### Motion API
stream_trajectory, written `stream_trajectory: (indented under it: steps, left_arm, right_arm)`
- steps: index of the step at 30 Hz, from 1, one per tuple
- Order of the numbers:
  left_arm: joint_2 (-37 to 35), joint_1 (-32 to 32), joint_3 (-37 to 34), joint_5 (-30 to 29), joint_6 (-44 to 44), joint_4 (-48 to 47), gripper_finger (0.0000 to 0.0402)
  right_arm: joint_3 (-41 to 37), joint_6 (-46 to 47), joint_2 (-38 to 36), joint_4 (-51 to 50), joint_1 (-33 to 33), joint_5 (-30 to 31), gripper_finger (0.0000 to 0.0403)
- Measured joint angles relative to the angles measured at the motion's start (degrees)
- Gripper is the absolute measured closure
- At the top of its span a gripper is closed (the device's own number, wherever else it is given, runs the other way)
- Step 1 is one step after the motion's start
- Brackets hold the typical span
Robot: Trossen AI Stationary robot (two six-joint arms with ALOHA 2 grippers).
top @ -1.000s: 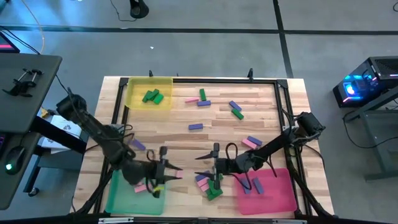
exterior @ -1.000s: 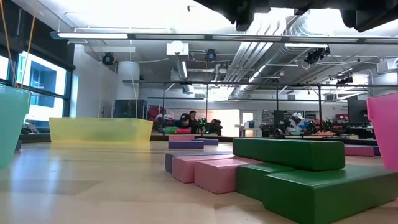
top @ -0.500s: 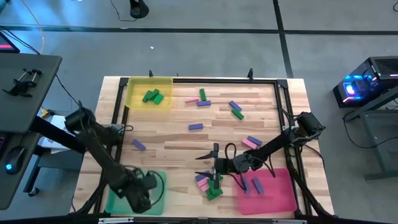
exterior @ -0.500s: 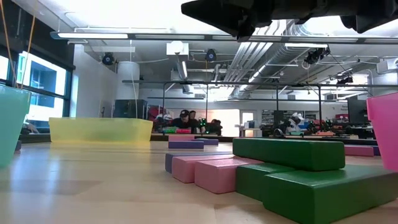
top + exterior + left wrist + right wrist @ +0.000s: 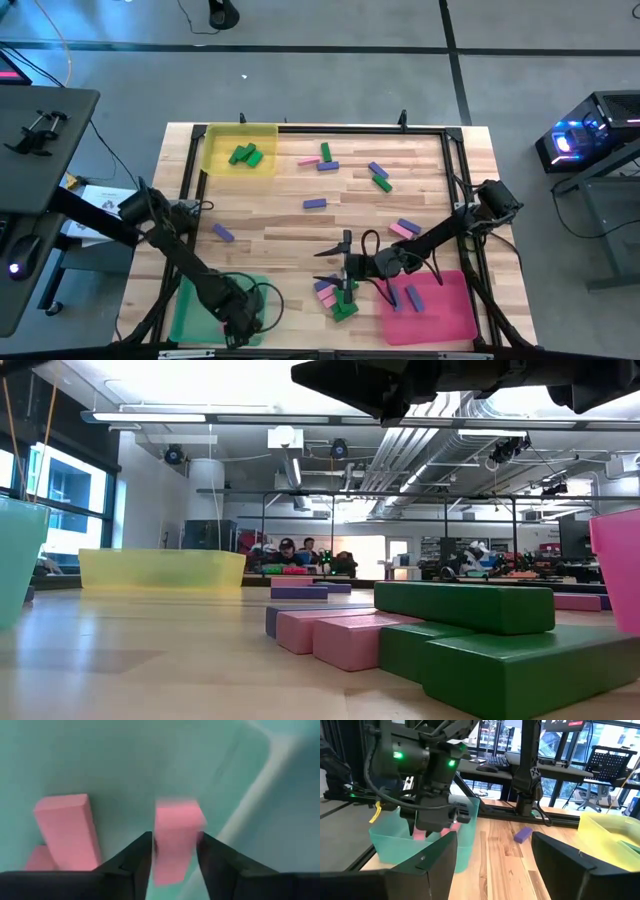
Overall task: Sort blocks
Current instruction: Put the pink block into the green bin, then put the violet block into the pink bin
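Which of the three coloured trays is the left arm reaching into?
The green tray, at the table's near left corner. The left arm's fingers hang inside it around a pink block; the yellow and pink trays stand unattended.

overhead, table-level, two wrist cameras — close

There are no words, numbers or labels that can be read in any of these pictures. The blocks (image 5: 315,203), the trays (image 5: 240,135) and the wooden table (image 5: 280,225) are plain, with nothing written on them. The red sign far off in the room is too small and blurry to read.
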Motion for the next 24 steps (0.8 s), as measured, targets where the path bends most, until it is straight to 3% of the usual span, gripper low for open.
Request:
stream_trajectory:
  steps: [4, 10, 15, 20, 24]
  left_arm:
    - [-1.03, 2.90, 0.00, 4.08, 5.80, -1.51, 0.0216]
    - [-3.17, 8.71, 0.00, 16.39, 12.64, -4.46, 0.0174]
    - [-7.71, 12.08, 0.00, 17.78, 17.25, -9.87, 0.0168]
    - [-13.93, 14.66, 0.00, 12.33, 20.70, -10.85, 0.0171]
    - [-17.50, 15.99, 0.00, -2.14, 27.23, -6.57, 0.0172]
  right_arm:
    - [0.00, 0.00, 0.00, 0.00, 0.00, 0.00, 0.0163]
    - [0.00, 0.00, 0.00, -0.92, 0.00, 0.05, 0.0163]
    - [0.00, 0.01, 0.00, -1.78, 0.00, 0.22, 0.0163]
    - [0.00, 0.24, 0.00, -2.25, 0.02, 0.22, 0.0163]
    - [0.00, 0.17, -0.01, -2.97, 0.36, 0.46, 0.0162]
